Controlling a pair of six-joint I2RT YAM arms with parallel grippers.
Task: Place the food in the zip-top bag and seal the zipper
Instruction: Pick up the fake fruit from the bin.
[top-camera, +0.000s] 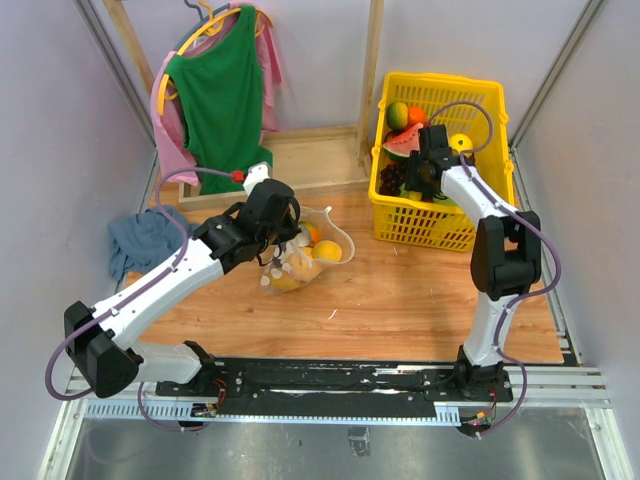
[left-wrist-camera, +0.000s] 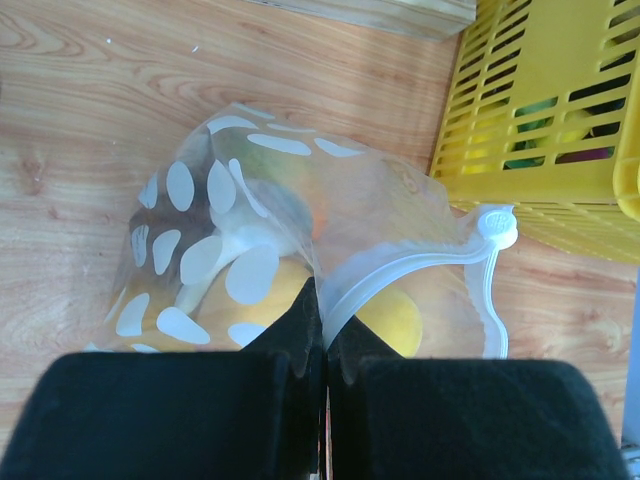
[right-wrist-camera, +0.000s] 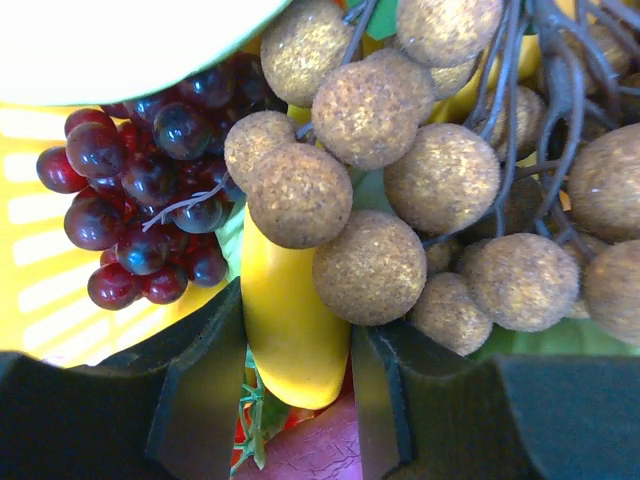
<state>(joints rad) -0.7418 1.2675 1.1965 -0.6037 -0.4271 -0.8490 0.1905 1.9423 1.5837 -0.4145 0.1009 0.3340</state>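
Observation:
The clear dotted zip-top bag (top-camera: 300, 262) lies on the wooden table, with yellow and orange round fruits (top-camera: 327, 249) inside it. My left gripper (left-wrist-camera: 325, 345) is shut on the bag's mouth edge, pinching the pale zipper (left-wrist-camera: 400, 275), and a yellow fruit (left-wrist-camera: 395, 315) shows through the plastic. In the top view, the left gripper (top-camera: 268, 215) sits at the bag's upper left. My right gripper (top-camera: 420, 165) reaches down into the yellow basket (top-camera: 440, 228). Its fingers (right-wrist-camera: 200, 400) press both sides of a yellow banana (right-wrist-camera: 290, 320).
Dark red grapes (right-wrist-camera: 150, 200) and a cluster of brown round fruits (right-wrist-camera: 400, 130) crowd around the banana. A watermelon slice (top-camera: 402, 143) and other fruit lie in the basket. A blue cloth (top-camera: 145, 238) sits at the left, and clothes on hangers (top-camera: 215, 90) hang at the back.

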